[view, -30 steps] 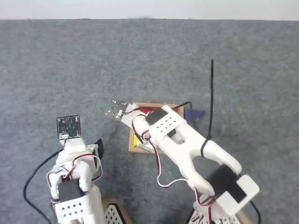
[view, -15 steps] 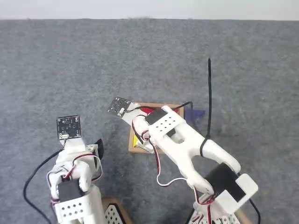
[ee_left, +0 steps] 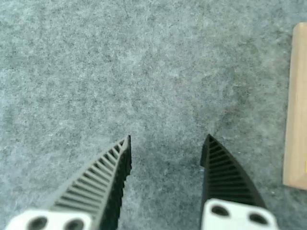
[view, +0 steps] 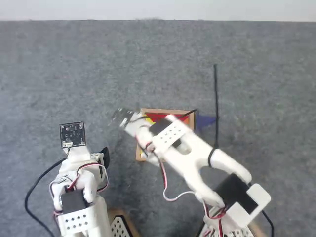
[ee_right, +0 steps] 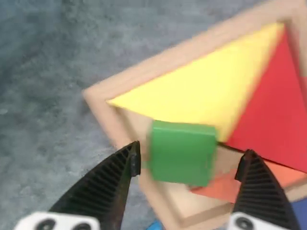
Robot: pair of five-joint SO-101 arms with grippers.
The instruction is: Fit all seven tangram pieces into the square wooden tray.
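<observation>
The square wooden tray (ee_right: 158, 62) holds a yellow triangle (ee_right: 206, 96), a red triangle (ee_right: 273, 110) and an orange piece (ee_right: 240, 184). A green square (ee_right: 182, 152) lies tilted over the tray's near corner, between the fingers of my right gripper (ee_right: 191, 152), which is open with a gap on each side. From above, the right arm (view: 170, 138) covers most of the tray (view: 168, 111). A blue piece (view: 207, 120) lies on the carpet just outside the tray's right edge. My left gripper (ee_left: 168, 141) is open over bare carpet, left of the tray's edge (ee_left: 297, 105).
Grey carpet covers the whole table. A thin black cable (view: 216, 98) stands up to the right of the tray. The left arm (view: 79, 163) sits at the front left, apart from the tray.
The right arm has swung slightly left over the tray, uncovering more of the red and yellow pieces near the far rim. The left arm has not moved.
</observation>
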